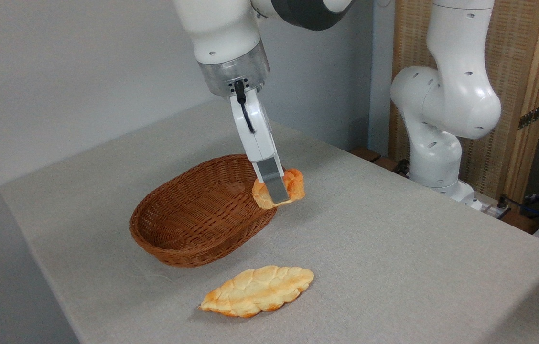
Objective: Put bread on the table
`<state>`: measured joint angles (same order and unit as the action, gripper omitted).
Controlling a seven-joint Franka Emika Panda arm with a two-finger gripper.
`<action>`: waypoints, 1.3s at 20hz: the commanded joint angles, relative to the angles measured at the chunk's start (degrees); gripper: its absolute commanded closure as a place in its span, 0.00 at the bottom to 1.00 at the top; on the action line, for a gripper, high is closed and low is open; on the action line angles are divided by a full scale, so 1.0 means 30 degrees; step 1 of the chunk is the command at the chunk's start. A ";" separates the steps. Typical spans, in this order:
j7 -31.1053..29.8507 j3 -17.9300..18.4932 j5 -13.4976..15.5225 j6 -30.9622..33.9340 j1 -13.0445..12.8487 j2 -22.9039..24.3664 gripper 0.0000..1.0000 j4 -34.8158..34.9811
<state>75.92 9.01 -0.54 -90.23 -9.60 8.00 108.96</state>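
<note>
Beyond the flat loaf [257, 290], the tool [276, 191] grips the lobed golden-orange bread [293, 184] over the basket [193, 220] rim.

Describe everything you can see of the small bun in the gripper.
The bun is small and round, golden-orange on its lobed, knotted top and paler at its base. It is tilted on its side, clamped in the gripper, whose near finger covers its middle. It hangs over the right rim of the wicker basket; whether it touches the rim cannot be told.

The table [393, 248], covered in grey cloth, carries a wicker basket [193, 220] near its left edge and a flat loaf [257, 290] toward its front edge.
</note>
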 commanded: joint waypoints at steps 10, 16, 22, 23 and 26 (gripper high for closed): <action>0.0153 0.0279 0.0034 -0.0040 -0.0198 0.0203 0.00 -0.0079; -0.6955 0.0045 0.0356 -0.0011 -0.0198 -0.0293 0.00 -0.2275; -1.2293 -0.0832 0.0884 -0.0040 -0.0198 -0.2077 0.00 -0.5082; -1.2560 -0.0893 0.0855 -0.0069 -0.0198 -0.2488 0.00 -0.5669; -1.3263 -0.0893 0.0884 -0.0040 -0.0169 -0.3165 0.00 -0.6932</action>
<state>38.81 6.16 1.09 -90.69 -10.23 1.90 93.68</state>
